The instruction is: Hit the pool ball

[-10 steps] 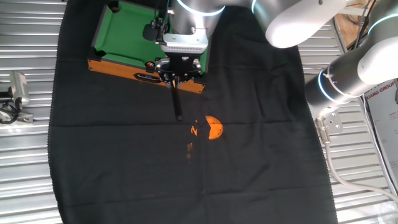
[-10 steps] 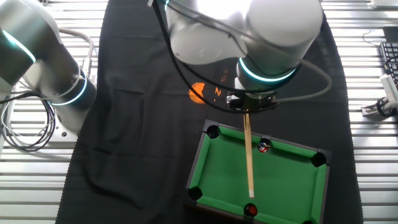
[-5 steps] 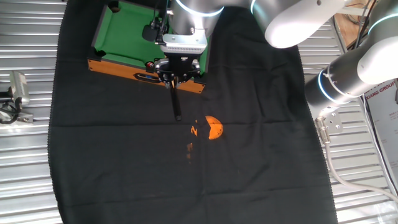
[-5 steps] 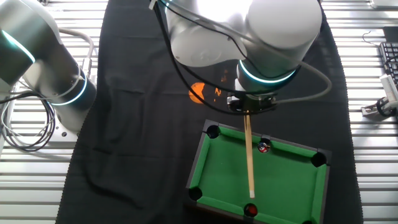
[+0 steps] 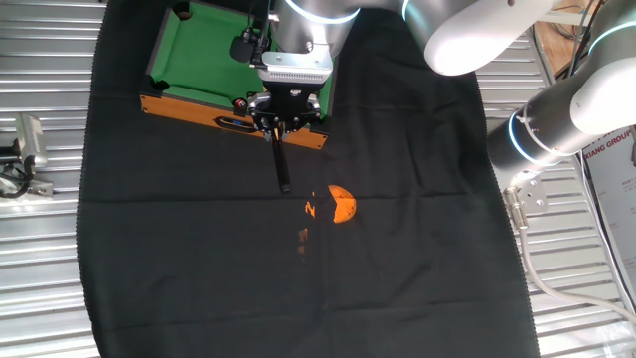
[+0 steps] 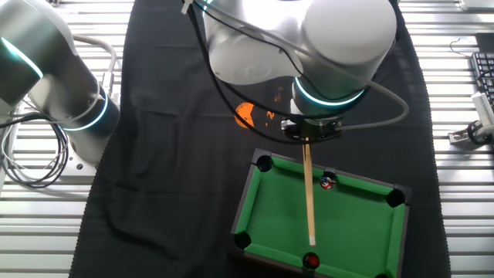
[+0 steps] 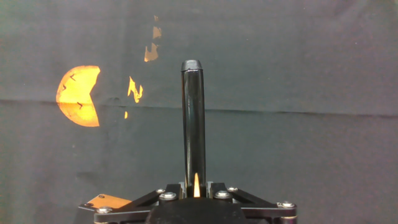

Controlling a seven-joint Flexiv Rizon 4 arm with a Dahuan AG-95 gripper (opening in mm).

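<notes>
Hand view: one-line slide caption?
Gripper shut on the cue stick, dark butt end over black cloth with orange print.

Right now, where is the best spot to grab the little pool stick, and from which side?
Probably where the gripper holds the cue stick: near the back, where the pale shaft meets the dark butt. Come from above, jaws pinching its thin round sides. It lies about level, so the long front stays free over the green toy table.

Ribbed metal table [image 5: 50, 259] under a black cloth [image 5: 199, 278] (orange print [image 5: 340, 204] near centre); green toy pool table [image 5: 199, 55] at 11 o'clock.
</notes>
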